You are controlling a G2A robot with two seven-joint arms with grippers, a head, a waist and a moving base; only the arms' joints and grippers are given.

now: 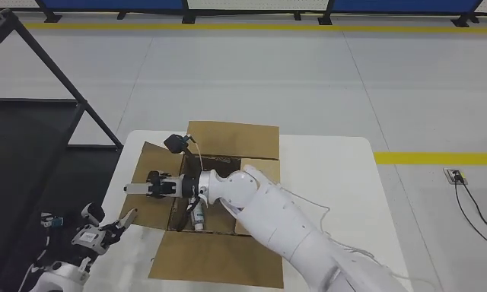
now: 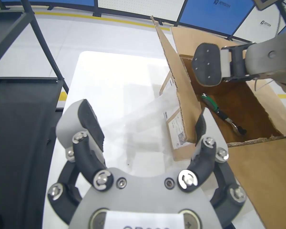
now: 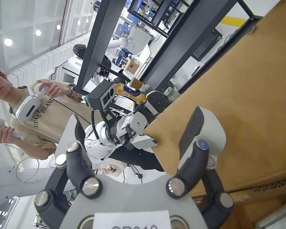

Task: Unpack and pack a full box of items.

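Observation:
An open cardboard box (image 1: 232, 138) stands on the white table (image 1: 327, 163), all its flaps spread out. Inside lie a green-handled tool (image 2: 215, 109) and a small pale item (image 1: 197, 218). My right gripper (image 1: 137, 187) is open over the box's left flap (image 2: 178, 84), and the flap's edge (image 3: 228, 120) lies between its fingers. Both of its pads (image 2: 206, 67) hang out past the box's opening. My left gripper (image 2: 144, 110) is open low at the flap's near corner, holding nothing. It sits off the box's front-left corner (image 1: 128, 218).
A black metal rack (image 1: 38, 140) stands close to the table's left side. Something clear like plastic film (image 2: 145, 122) lies on the table beside the box. The front flap (image 1: 217, 260) reaches toward the table's near edge. The table's right part (image 1: 342, 208) is bare.

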